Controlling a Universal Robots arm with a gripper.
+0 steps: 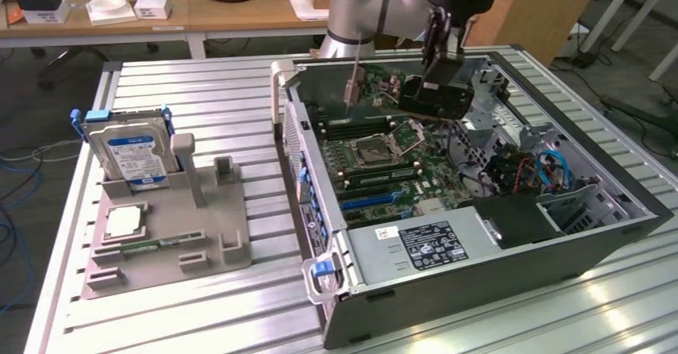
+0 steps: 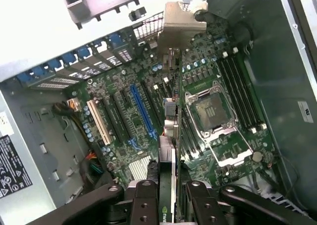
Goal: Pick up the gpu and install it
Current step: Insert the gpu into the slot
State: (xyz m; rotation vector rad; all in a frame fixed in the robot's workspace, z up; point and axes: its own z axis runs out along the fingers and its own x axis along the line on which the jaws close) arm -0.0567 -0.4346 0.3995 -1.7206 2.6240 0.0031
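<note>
Case walls (image 1: 593, 235) hem the open motherboard (image 2: 148, 111).

The gpu (image 2: 168, 136) runs edge-on; its lower end hides between the jaws.

A robotics lab or workshop: ribbed aluminium-slat workbench (image 1: 190, 92) carrying an opened dark grey metal computer case (image 1: 593, 235) with exposed green motherboard (image 1: 398, 171). Beside that case, a grey moulded parts holder (image 1: 202, 243). Behind it, long wooden desks (image 1: 202, 13) cluttered with small white boxes (image 1: 152, 6).
</note>
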